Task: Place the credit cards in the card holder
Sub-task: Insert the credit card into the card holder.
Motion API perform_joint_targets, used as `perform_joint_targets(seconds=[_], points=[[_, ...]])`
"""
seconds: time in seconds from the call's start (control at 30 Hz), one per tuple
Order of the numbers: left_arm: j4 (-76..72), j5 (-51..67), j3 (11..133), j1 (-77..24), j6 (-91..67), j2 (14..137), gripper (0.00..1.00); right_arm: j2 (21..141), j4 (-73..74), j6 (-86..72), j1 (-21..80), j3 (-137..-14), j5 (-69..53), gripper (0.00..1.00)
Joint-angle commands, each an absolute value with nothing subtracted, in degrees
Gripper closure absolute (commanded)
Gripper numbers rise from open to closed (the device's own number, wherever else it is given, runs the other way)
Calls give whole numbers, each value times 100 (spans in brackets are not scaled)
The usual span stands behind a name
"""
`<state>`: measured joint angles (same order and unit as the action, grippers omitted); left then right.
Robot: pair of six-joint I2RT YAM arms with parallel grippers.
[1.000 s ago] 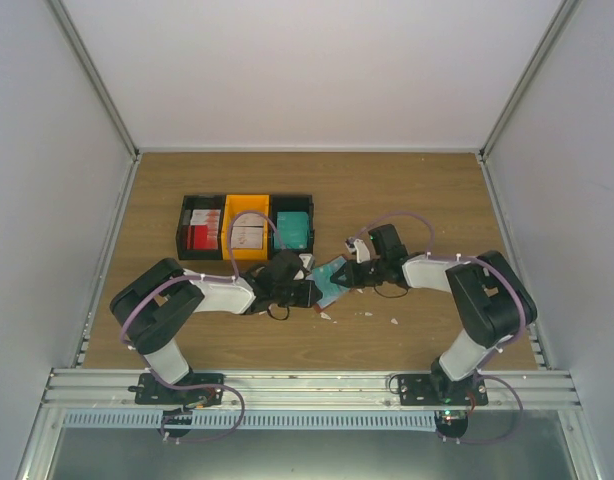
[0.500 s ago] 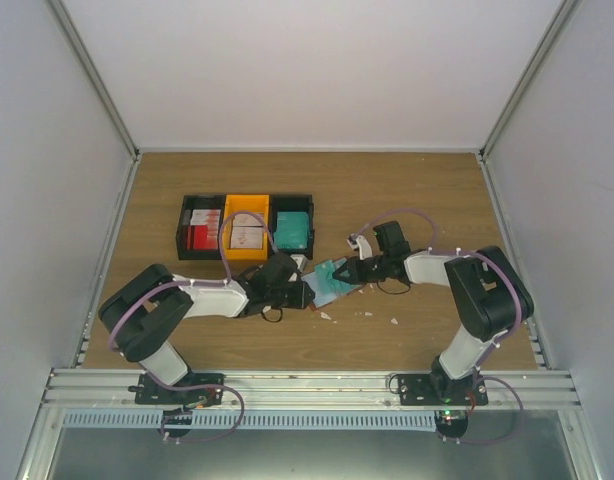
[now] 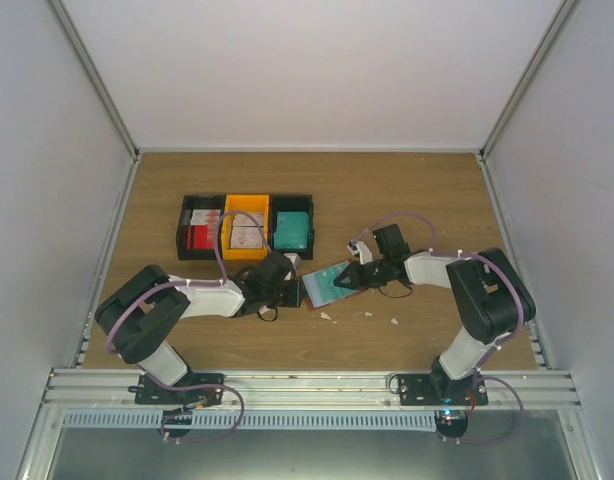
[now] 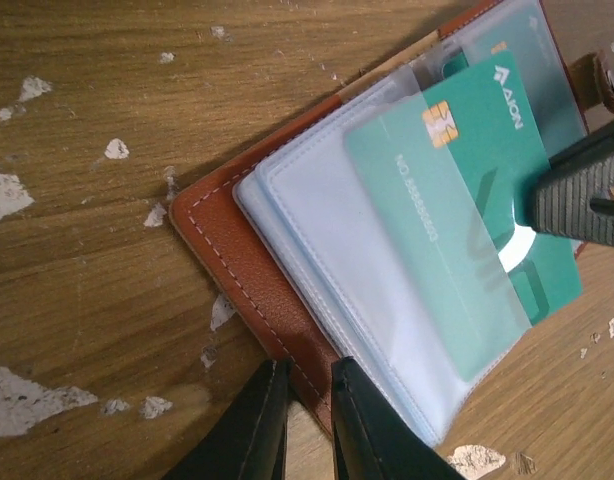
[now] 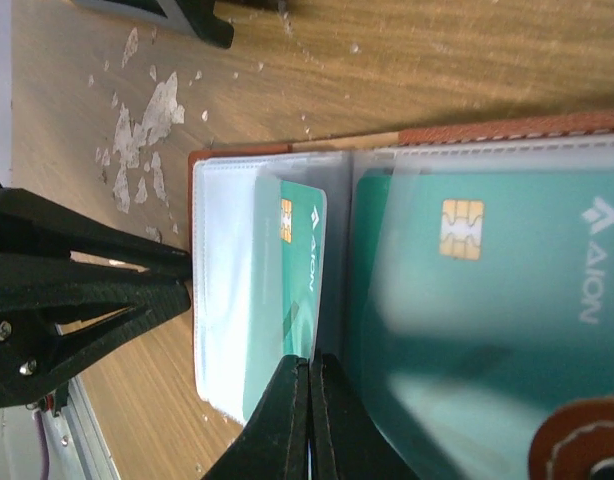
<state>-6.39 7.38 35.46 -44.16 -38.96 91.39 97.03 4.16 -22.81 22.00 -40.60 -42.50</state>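
The card holder [image 3: 325, 285] has settled flat and open on the worktop [image 3: 427, 190], just clear of the bins [image 3: 202, 253]. The left gripper [image 4: 305, 372] has its jaws slightly open beside the holder's leather edge. The right gripper [image 3: 351, 279], jaws pressed together, touches a sleeved teal credit card [image 4: 457, 190]. Wide worktop stretches to the right.

We record that in the left wrist view the card holder [image 4: 237, 260] runs off the top and right edges. The bottom edge cuts the left tool [image 4: 302, 405]. A finger [image 4: 587, 190] of the right tool [image 5: 309, 390] hides the teal card's [image 4: 457, 190] outer end. In the right wrist view the nearer teal card [image 5: 487, 330] is blurred and runs off the right edge. From above, the contents of the bins [image 3: 249, 200] are too small to read.
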Motion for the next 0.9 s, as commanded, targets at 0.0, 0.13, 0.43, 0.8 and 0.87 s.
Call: perform_joint_targets(seconds=[0.0, 0.13, 0.43, 0.8, 0.87], points=[[-512, 480, 3582, -4351, -3833, 9352, 84, 9610, 1001, -2237, 2317, -3876, -4009, 99], [-687, 639, 3550, -4351, -3782, 9439, 85, 9692, 916, -2313, 2471, -3885, -4043, 99], [-871, 855, 3329, -4351, -3842, 9448, 92, 9777, 65, -3247, 2726, -3717, -3808, 100], [-1154, 1127, 3182, -4376, -4012, 9536, 98, 9462, -580, -4331, 3069, -3199, -3351, 99], [-1189, 1171, 3174, -4377, -4035, 9536, 98, 9381, -540, -4416, 3165, -3159, -3235, 100]])
